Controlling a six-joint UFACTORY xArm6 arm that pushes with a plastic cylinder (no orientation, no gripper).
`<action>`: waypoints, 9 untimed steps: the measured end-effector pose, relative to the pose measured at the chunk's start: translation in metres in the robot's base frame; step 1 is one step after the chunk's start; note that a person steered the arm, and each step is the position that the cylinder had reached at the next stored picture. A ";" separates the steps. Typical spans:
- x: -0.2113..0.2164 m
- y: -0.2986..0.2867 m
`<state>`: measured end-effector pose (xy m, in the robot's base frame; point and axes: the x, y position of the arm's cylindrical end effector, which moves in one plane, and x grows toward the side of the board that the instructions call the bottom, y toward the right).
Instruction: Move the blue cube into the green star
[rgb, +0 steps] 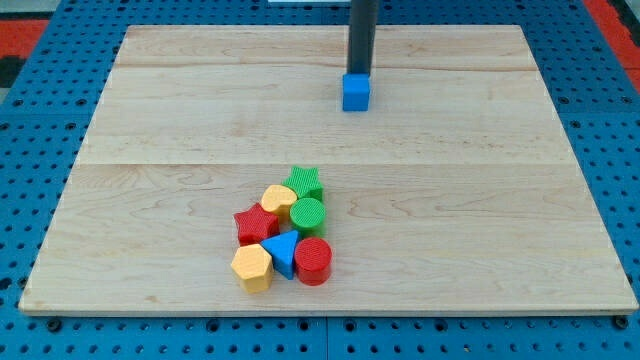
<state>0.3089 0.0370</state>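
Note:
The blue cube (356, 92) sits on the wooden board (480, 200) near the view's top centre. My tip (359, 73) stands right behind the cube, touching or almost touching its top edge. The green star (304, 182) lies lower down, at the top of a cluster of blocks below and left of the cube, well apart from it.
The cluster holds a yellow block (279, 198), a green cylinder (307, 215), a red star (255, 224), a blue triangle (282, 252), a red cylinder (313, 261) and a yellow hexagon (252, 267), all packed together. A blue pegboard (40, 120) surrounds the board.

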 end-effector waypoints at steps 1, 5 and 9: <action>0.028 -0.001; 0.151 -0.042; 0.114 0.117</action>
